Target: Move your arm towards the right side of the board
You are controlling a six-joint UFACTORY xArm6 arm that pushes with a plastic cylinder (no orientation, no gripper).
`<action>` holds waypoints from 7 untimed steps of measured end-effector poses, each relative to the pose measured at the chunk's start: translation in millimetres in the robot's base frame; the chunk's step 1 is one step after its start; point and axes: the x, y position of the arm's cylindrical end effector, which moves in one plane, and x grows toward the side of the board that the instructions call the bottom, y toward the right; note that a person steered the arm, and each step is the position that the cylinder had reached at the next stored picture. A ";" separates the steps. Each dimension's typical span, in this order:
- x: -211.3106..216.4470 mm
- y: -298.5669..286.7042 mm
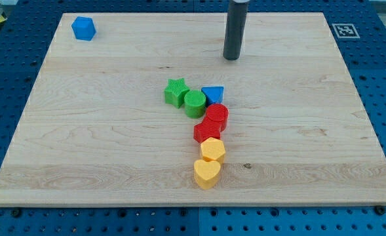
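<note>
My tip [231,58] rests on the wooden board [101,131] near the view's top, a little right of centre. It touches no block. Below it, at the board's middle, sits a cluster: a green star [175,92], a green cylinder [194,103] and a blue triangle [213,95] side by side. A red cylinder [216,117] and a red block [206,131] run down from them. A yellow hexagon [213,149] and a yellow heart [207,174] end the line. The tip is well above the blue triangle.
A lone blue block [83,27] sits at the board's top left corner. A black-and-white marker tag [345,30] lies off the board's top right corner. Blue pegboard [383,98] surrounds the board.
</note>
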 end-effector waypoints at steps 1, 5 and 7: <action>-0.5 0.0; -0.4 10.1; -0.4 26.4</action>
